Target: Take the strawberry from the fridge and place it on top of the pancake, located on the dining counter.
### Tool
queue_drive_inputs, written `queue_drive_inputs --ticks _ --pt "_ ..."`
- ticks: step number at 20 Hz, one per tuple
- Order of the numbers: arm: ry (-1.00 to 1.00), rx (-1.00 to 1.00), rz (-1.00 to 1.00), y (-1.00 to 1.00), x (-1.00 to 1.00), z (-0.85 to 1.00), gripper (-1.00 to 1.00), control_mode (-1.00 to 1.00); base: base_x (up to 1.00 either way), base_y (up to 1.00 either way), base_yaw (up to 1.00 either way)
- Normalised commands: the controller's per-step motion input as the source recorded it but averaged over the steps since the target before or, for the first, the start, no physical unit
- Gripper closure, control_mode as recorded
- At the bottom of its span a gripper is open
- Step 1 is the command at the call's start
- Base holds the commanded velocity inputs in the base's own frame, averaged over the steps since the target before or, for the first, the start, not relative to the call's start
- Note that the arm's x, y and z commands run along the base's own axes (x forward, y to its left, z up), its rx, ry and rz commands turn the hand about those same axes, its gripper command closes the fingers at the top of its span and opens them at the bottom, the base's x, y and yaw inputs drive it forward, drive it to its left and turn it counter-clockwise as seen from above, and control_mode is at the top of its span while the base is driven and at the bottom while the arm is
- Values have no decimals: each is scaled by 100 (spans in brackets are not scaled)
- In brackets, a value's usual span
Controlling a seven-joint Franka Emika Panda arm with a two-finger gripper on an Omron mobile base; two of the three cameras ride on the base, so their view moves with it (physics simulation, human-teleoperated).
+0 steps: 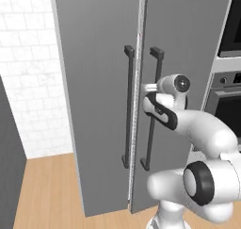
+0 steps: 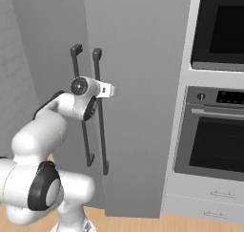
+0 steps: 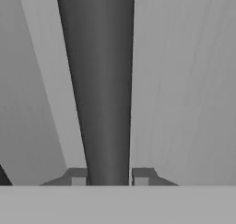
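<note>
The fridge [image 1: 94, 82] is a tall grey cabinet with the left door shut, the right door slightly ajar and two long dark vertical bar handles. My gripper [image 1: 150, 87] reaches level across to the right door's handle [image 1: 151, 129], about a third of the way down it. In the hand view the dark handle [image 3: 101, 80] runs straight up between my two fingertips [image 3: 77, 177], which press on it from both sides, so the gripper [image 3: 109, 177] is shut on it. The right base view has the gripper [image 2: 108, 89] at that same handle [image 2: 102, 140]. The strawberry, the pancake and the dining counter are out of view.
A built-in oven stack [image 2: 219, 131] with drawers under it stands right of the fridge. A white brick wall [image 1: 28, 82] and a dark cabinet side [image 1: 7, 167] lie to the left. Bare wood floor [image 1: 47, 190] lies before the fridge.
</note>
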Motion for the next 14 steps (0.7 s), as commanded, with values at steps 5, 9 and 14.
queue_drive_inputs --ticks 5,9,14 --pt "0 1 0 -53 -90 0 100 -100 0 0 0" --pt "3 0 0 -82 -93 0 100 -100 0 0 0" --pt "12 0 -1 -88 -91 0 100 -100 0 0 0"
